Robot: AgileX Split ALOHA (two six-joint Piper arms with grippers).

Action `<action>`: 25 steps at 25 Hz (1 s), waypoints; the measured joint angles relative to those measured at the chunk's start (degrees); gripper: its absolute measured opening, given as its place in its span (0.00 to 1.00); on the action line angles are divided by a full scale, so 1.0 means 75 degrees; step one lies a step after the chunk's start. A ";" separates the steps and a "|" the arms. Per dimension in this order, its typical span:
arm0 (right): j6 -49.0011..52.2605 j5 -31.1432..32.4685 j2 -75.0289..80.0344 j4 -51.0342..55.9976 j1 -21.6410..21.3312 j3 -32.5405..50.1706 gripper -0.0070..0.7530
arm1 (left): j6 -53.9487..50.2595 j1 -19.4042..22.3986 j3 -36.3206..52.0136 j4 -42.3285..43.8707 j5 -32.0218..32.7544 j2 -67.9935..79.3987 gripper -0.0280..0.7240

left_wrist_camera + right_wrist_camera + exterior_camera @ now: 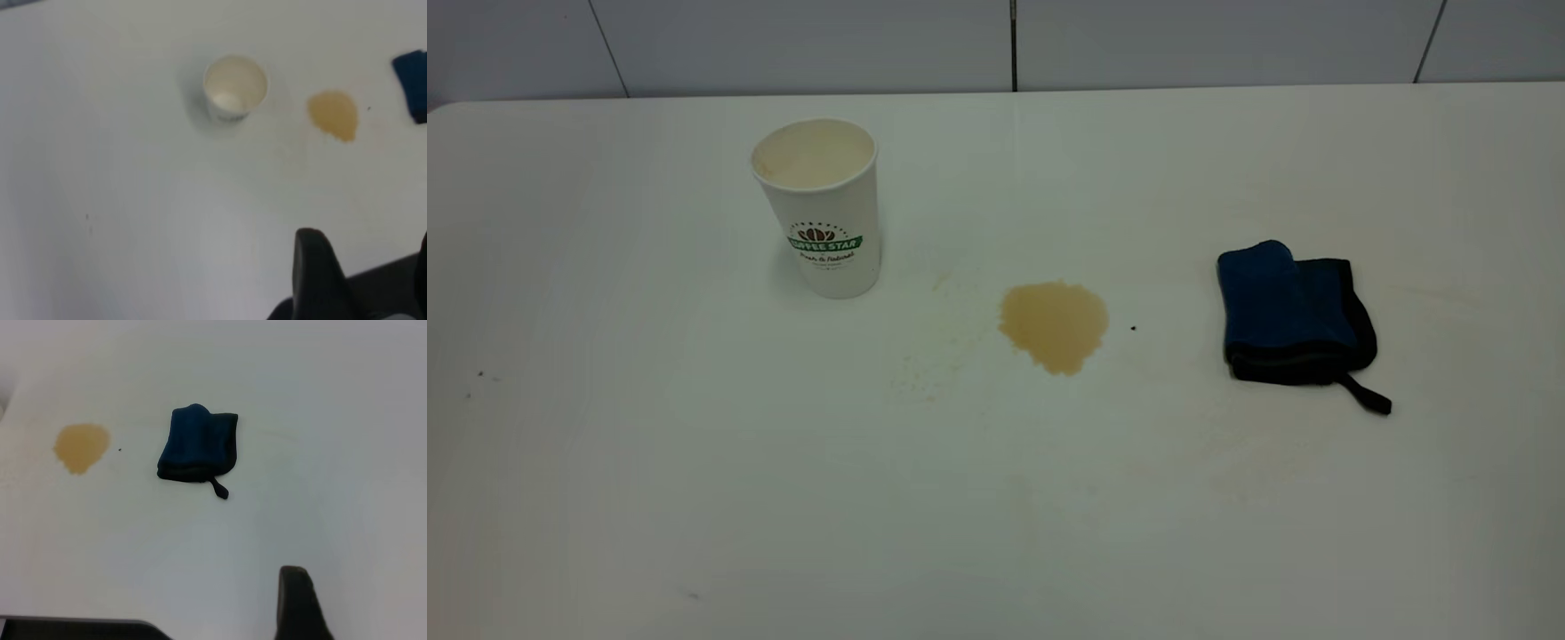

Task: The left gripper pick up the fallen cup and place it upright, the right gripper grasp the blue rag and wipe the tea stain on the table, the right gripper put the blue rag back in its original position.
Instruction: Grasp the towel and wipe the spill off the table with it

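The white paper cup [818, 209] with the green COFFEE STAR logo stands upright at the table's left; it also shows in the left wrist view [235, 87], mouth up. The light brown tea stain [1054, 324] lies mid-table, between the cup and the blue rag [1294, 316], which lies folded at the right with its black loop strap toward the front. The left gripper [367, 267] is open and empty, held high and well back from the cup. The right gripper [363, 600] is open and empty, well back from the rag [198, 445] and the stain [81, 447]. Neither arm shows in the exterior view.
The white table [996, 498] has faint tan smears left of the stain and near the rag, and a few tiny dark specks. A tiled wall [1014, 40] runs behind the table's far edge.
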 joint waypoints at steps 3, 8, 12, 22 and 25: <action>0.0000 0.0000 0.0000 0.0000 0.0000 0.0000 0.67 | -0.0162 0.0000 0.1670 0.0229 0.0000 -0.1002 0.55; 0.0000 0.0000 0.0000 0.0000 0.0000 0.0000 0.67 | -0.0221 0.0000 0.4030 0.0519 -0.0026 -0.2874 0.58; 0.0000 0.0000 0.0000 0.0000 0.0000 0.0000 0.67 | -0.0447 0.0000 0.5399 0.0517 -0.0034 -0.3974 0.63; 0.0000 0.0000 0.0000 0.0000 0.0000 0.0000 0.67 | -0.0502 0.0000 0.6738 0.0734 -0.0422 -0.5471 0.68; 0.0000 0.0000 0.0000 0.0000 0.0000 0.0000 0.67 | -0.0502 0.0000 0.6738 0.0734 -0.0428 -0.5914 0.68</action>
